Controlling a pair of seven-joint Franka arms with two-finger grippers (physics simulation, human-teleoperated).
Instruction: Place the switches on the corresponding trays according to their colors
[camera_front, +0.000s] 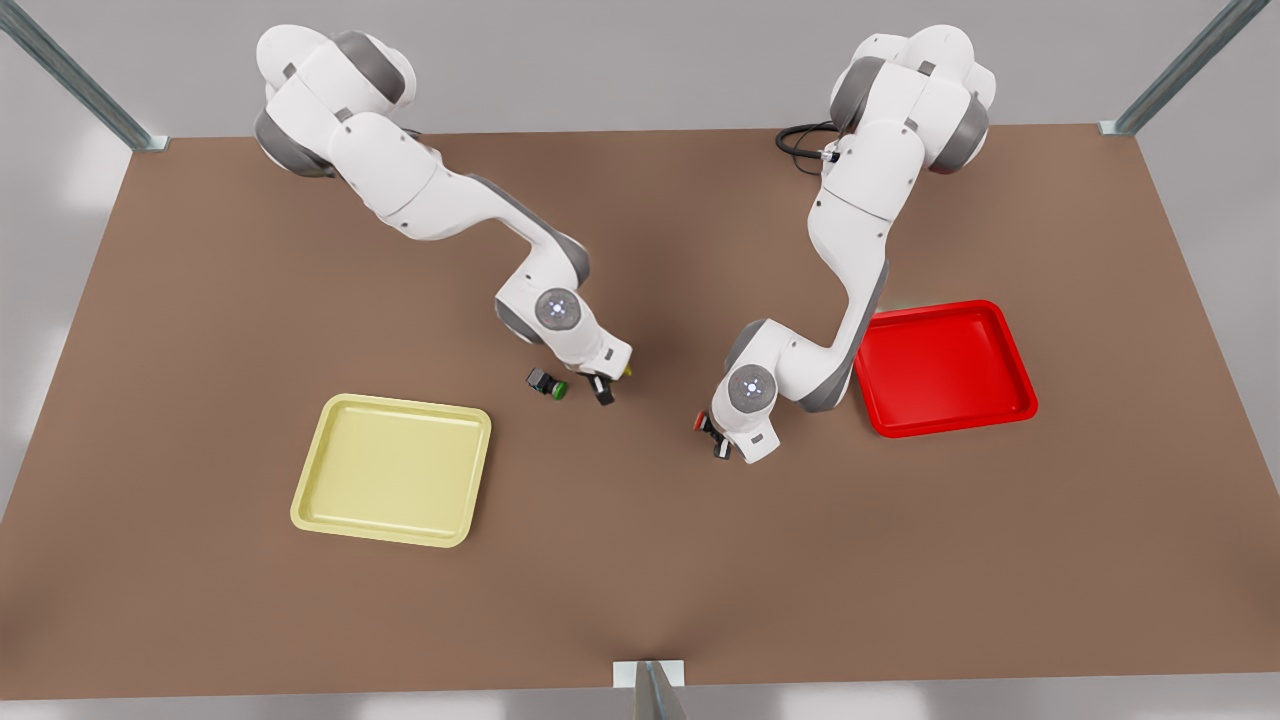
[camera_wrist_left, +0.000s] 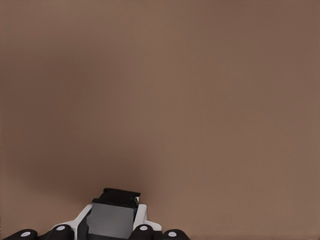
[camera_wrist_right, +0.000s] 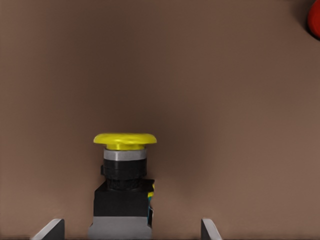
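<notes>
The yellow switch (camera_wrist_right: 125, 180) lies on the table between the wide-apart fingers of my open right gripper (camera_wrist_right: 130, 229). In the front view this gripper (camera_front: 606, 385) is at mid-table, with the yellow cap (camera_front: 626, 370) peeking out beside it. My left gripper (camera_front: 713, 434) is low over the table on the front view's right, with the red switch's cap (camera_front: 699, 421) at its fingertips. In the left wrist view, the fingers of the left gripper (camera_wrist_left: 114, 226) press against a grey-black switch body (camera_wrist_left: 113, 214). The yellow tray (camera_front: 392, 468) lies at the front view's left, the red tray (camera_front: 945, 366) at its right.
A green-capped switch (camera_front: 548, 383) lies on the brown table (camera_front: 640, 560) just beside my right gripper, on the yellow tray's side. Both trays hold nothing. Metal frame posts stand at the table's corners and at its near edge.
</notes>
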